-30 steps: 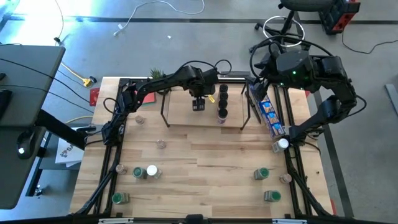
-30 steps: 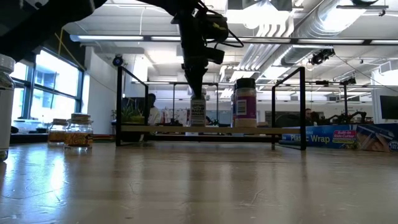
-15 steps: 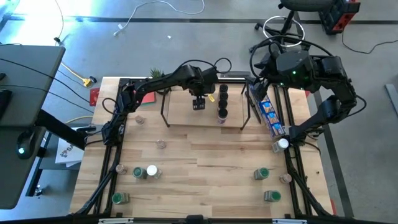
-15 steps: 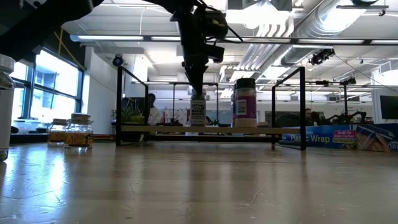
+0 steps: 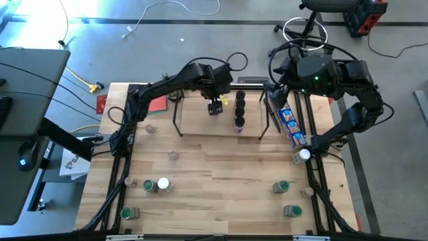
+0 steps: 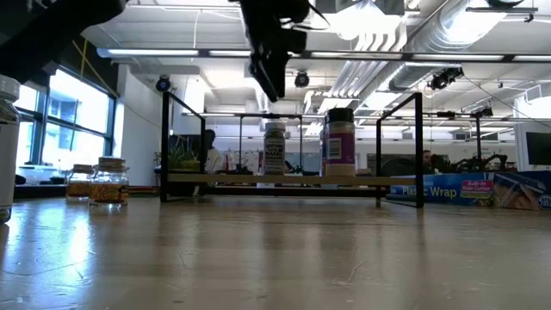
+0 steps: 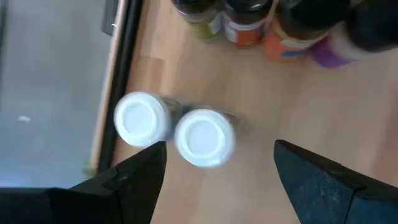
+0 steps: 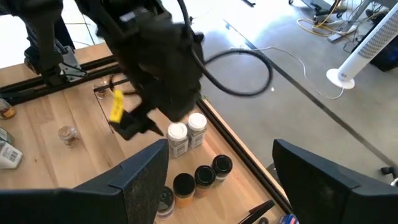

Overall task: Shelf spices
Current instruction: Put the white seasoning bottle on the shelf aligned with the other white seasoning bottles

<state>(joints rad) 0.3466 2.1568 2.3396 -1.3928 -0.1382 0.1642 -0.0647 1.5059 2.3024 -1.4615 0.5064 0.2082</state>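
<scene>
Your left gripper hangs above the shelf with its fingers spread and nothing between them. Directly under it stand two white-lidded spice jars side by side, touching or nearly so, near the shelf's back edge. A row of dark-lidded jars stands just beside them on the shelf.

The risk is the exit — swing sideways too low and a finger could clip a white lid and tip the jar into its neighbour or off the shelf's back edge. The black wire frame is another thing to snag. Your fingers are clear above the lids now.

Your right gripper waits part open and empty off the shelf's right end, beside the blue box. Many loose jars lie on the table in front of the shelf.
</scene>
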